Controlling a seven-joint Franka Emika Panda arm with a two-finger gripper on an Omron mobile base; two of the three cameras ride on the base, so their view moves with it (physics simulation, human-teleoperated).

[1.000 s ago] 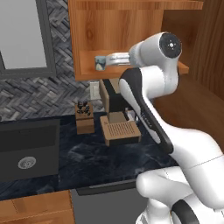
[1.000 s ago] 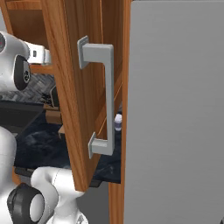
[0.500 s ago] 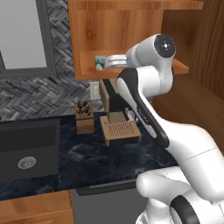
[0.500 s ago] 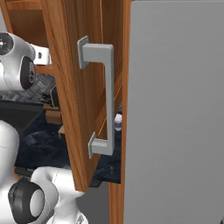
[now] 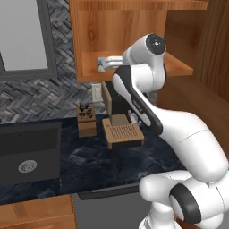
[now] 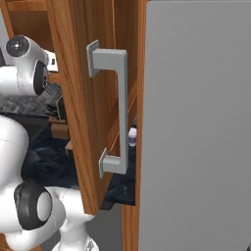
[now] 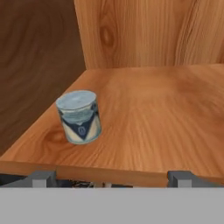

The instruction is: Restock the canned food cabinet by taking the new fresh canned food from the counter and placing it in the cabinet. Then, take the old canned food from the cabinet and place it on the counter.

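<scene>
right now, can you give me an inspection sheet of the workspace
surface: dark marbled counter, sink set in it at left.
job's things: grey-blue can upright on the cabinet shelf, near its front left; red-and-white can: nothing seen.
clutter: a coffee machine and a small box on the counter.
grippers: gripper open, before the shelf edge, holding nothing.
cables: nothing seen.
surroundings: open cabinet door with grey handle, herringbone wall tiles.
</scene>
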